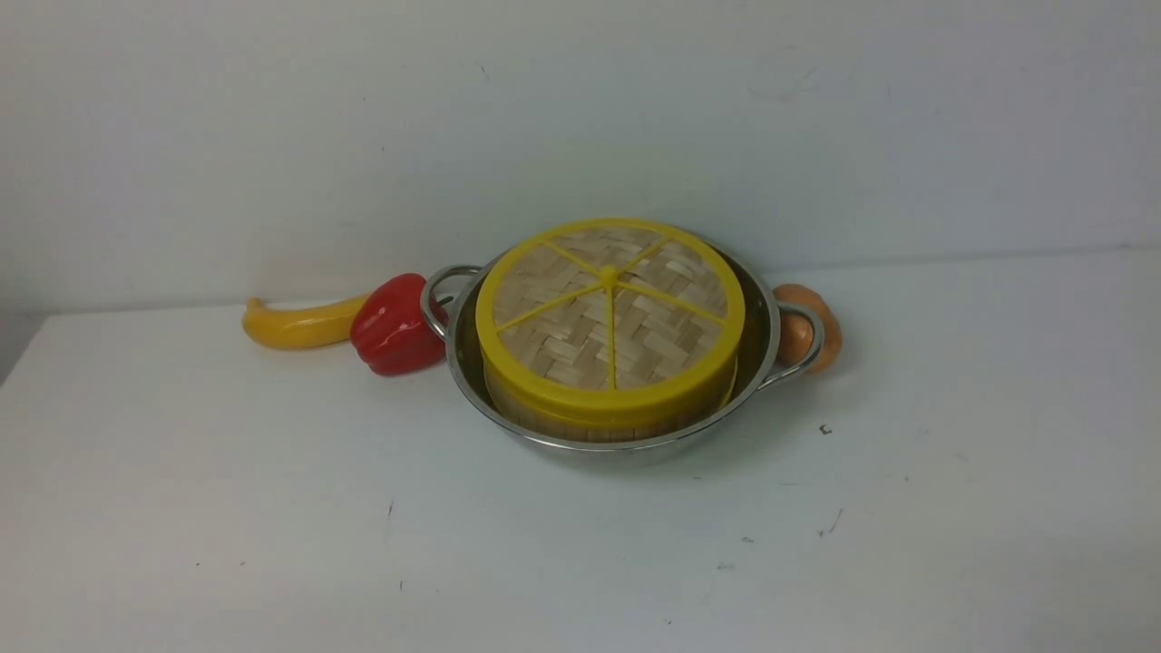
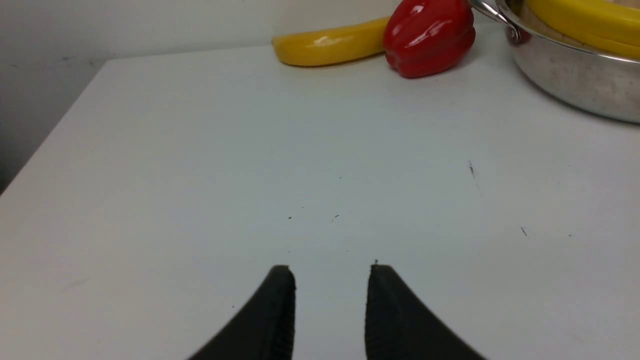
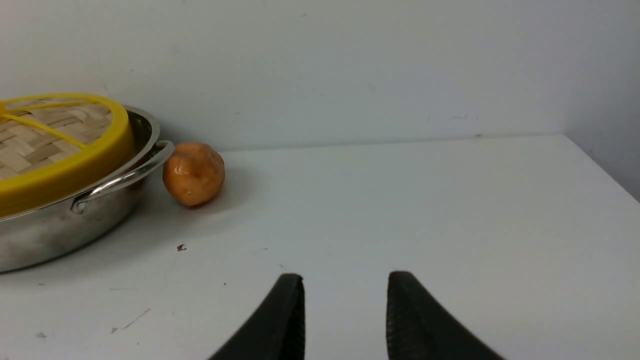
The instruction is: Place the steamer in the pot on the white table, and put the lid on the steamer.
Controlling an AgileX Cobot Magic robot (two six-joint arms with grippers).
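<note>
- The pot (image 1: 626,435) stands on the white desk (image 1: 272,508). The steamer (image 1: 580,422) sits inside it, and the lid (image 1: 609,313) lies flat on top of the steamer.
- A red pepper (image 1: 392,325) touches the pot's left handle, with a yellow squash (image 1: 295,325) beside it.
- A brown ball (image 1: 798,331) sits at the right handle.
- The left gripper (image 2: 332,280) and right gripper (image 3: 345,290) both hover over bare desk, jaws parted and empty.

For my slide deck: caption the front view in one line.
Lid on steamer inside pot on white table, pepper and banana at its left.
</note>
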